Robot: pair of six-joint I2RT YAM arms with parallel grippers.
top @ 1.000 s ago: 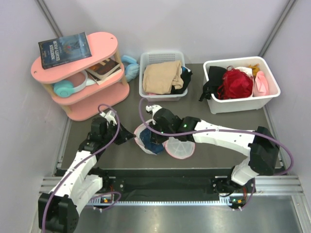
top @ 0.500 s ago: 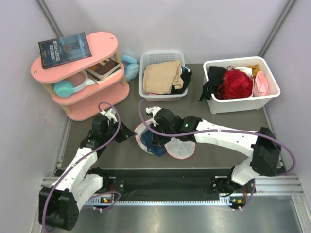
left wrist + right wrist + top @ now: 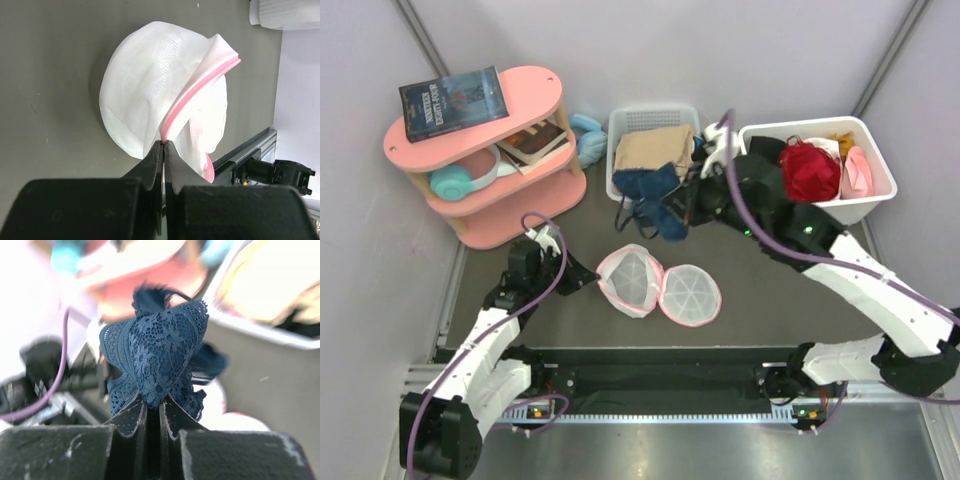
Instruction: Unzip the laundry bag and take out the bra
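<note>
The laundry bag (image 3: 660, 285), a round white mesh pouch with pink zipper trim, lies open in two halves on the dark table; it also fills the left wrist view (image 3: 165, 105). My left gripper (image 3: 582, 277) is shut on its pink rim at the left edge, as the left wrist view (image 3: 164, 144) shows. The navy-blue lace bra (image 3: 648, 190) hangs in the air above the table in front of the basket. My right gripper (image 3: 688, 205) is shut on it; the right wrist view shows the lace (image 3: 155, 352) pinched between the fingers (image 3: 129, 417).
A white basket (image 3: 618, 185) with tan clothing stands at the back centre. A white bin (image 3: 865, 205) with a red garment and black clothing stands at the back right. A pink shelf (image 3: 480, 150) with books and headphones stands at the back left.
My right gripper has lifted the bra out of the bag and carried it up and back towards the basket. The bag now lies empty. My left gripper keeps its hold.
</note>
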